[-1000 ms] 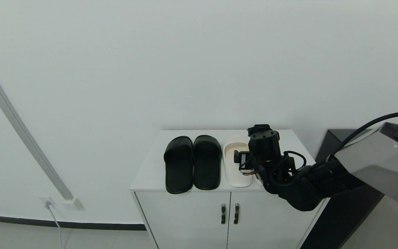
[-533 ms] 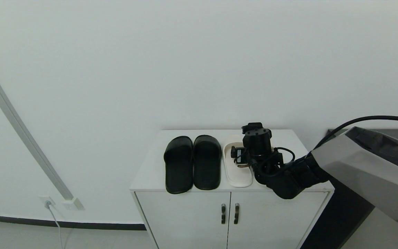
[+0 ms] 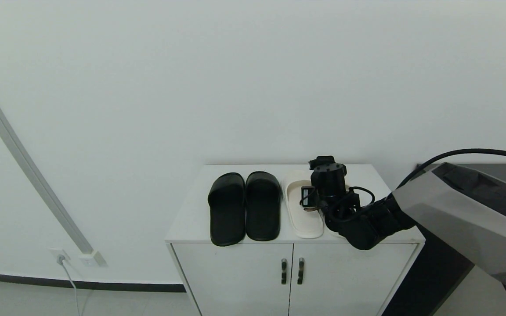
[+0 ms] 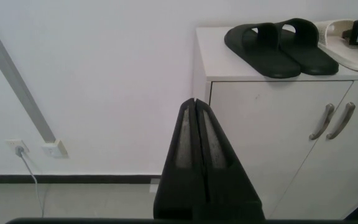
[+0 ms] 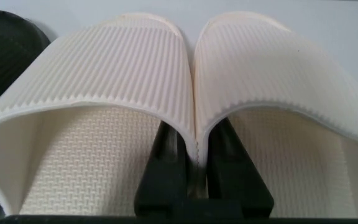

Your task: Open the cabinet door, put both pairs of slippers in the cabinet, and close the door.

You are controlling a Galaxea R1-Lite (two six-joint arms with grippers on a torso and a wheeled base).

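Two black slippers [image 3: 244, 206] and two white slippers [image 3: 299, 210] lie side by side on top of the white cabinet [image 3: 235, 272], whose two doors are closed. My right gripper [image 5: 191, 152] points forward at the white slippers [image 5: 104, 93], one finger in each slipper, pinching their adjoining inner walls together. Its wrist [image 3: 328, 184] covers most of the right-hand white slipper in the head view. My left gripper [image 4: 194, 106] is shut and empty, held low in front of the cabinet's left side, below the black slippers [image 4: 278, 40].
The door handles [image 3: 291, 271] sit together at the middle of the cabinet front. A dark unit [image 3: 433, 272] stands against the cabinet's right side. A wall socket [image 3: 59, 256] with a cable and a slanted conduit [image 3: 24, 162] are on the left wall.
My right arm moved back over the cabinet top and lowered onto the white slippers. The left white slipper shifted slightly to the right. The black slippers and doors are as before.
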